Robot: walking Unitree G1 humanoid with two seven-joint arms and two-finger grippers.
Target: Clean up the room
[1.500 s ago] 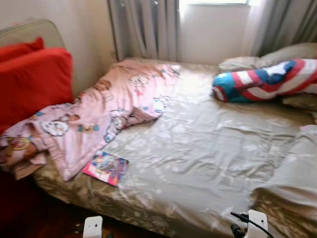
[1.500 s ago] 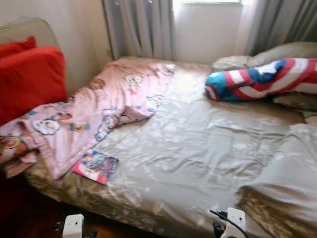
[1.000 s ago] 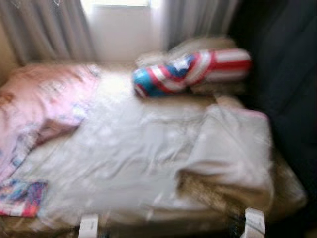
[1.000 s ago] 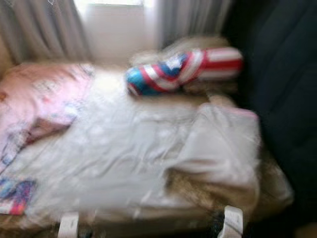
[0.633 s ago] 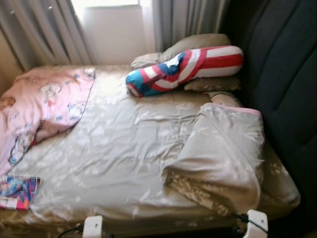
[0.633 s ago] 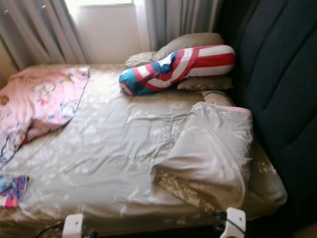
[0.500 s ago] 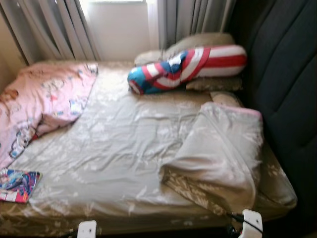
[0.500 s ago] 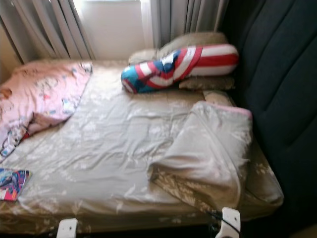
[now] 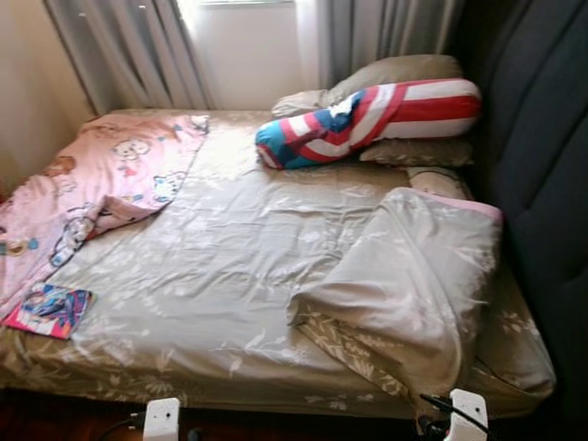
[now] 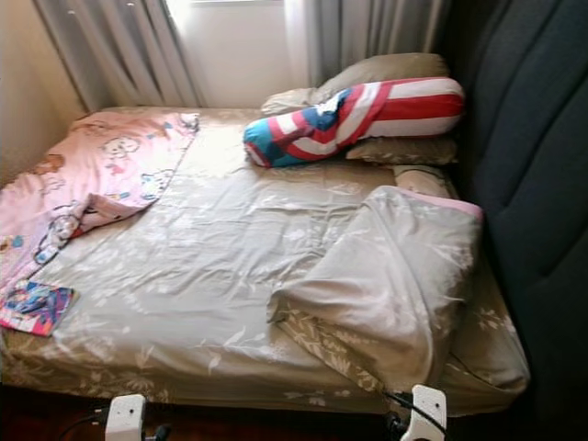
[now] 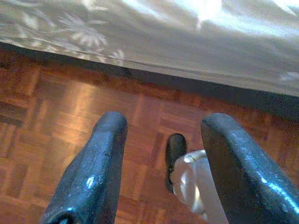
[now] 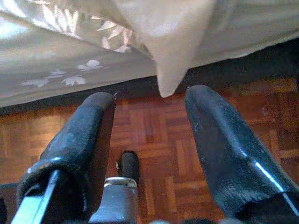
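A bed with a wrinkled beige sheet (image 9: pixel 230 266) lies before me. A pink cartoon-print blanket (image 9: pixel 101 188) is crumpled over its left side, and a colourful book (image 9: pixel 48 310) rests at the near left corner. A beige duvet (image 9: pixel 413 276) is bunched on the right. A red, white and blue striped bolster (image 9: pixel 367 124) leans on beige pillows (image 9: pixel 395 73) at the far end. Both arms hang low by the bed's near edge. My left gripper (image 11: pixel 163 123) is open over the parquet floor, holding nothing. My right gripper (image 12: pixel 150 95) is open too, below a hanging corner of bedding (image 12: pixel 173 51).
A dark padded headboard (image 9: pixel 542 184) rises along the bed's right side. Grey curtains (image 9: pixel 138 55) and a bright window (image 9: pixel 248 46) stand behind the bed, and a beige wall (image 9: pixel 28 92) is at the left. Parquet floor (image 11: pixel 56 112) runs beneath the bed's edge.
The camera swung from the bed's left part to its right, then drifted slightly back left. Bedding, book and bolster lie as before. Both arms stay low.
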